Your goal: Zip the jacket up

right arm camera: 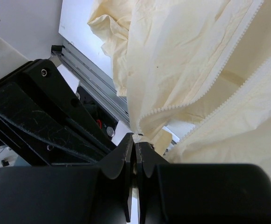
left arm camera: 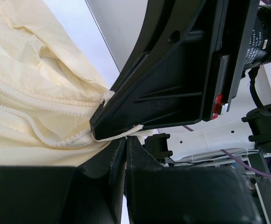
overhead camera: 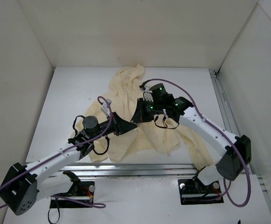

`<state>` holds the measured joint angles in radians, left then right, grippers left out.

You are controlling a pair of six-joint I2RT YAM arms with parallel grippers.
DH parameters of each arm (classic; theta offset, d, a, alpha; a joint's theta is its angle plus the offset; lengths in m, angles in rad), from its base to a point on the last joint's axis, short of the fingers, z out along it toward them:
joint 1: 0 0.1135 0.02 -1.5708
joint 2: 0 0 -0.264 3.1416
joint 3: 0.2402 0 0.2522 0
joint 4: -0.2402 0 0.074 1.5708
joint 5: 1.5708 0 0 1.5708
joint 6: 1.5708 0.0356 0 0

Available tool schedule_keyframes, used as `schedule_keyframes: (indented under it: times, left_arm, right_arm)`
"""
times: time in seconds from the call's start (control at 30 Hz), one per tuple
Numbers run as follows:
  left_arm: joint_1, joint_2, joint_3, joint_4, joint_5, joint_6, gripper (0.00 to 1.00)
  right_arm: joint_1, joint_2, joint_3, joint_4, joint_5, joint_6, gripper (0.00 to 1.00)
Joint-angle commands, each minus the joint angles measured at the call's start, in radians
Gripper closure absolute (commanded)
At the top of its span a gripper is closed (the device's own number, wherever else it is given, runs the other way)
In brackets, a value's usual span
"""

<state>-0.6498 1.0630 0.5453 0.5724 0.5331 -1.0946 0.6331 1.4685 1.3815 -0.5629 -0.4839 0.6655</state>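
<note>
The jacket (overhead camera: pixel 126 91) is spread mid-table, unzipped; the left gripper (left arm camera: pixel 120 140) and right gripper (right arm camera: pixel 135 139) are clamped shut on its fabric by the zipper (right arm camera: pixel 173 108); such slight pinches may be lost under tension, leaving the teeth misaligned.

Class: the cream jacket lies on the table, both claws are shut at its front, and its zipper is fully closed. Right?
No. The zipper is open: the right wrist view shows its two rows of teeth apart above the right claw. The rest holds.
</note>
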Motion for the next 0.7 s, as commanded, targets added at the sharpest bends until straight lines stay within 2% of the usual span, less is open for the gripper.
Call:
schedule_keyframes:
  times: [0.0, 0.67]
  left_arm:
    - [-0.024, -0.009, 0.096, 0.158, 0.067, 0.013, 1.0]
    - [-0.053, 0.032, 0.133, 0.178, 0.094, 0.033, 1.0]
  right_arm:
    - [0.007, 0.029, 0.001, 0.067, 0.019, 0.008, 1.0]
    - [0.112, 0.154, 0.051, 0.135, 0.045, 0.02, 1.0]
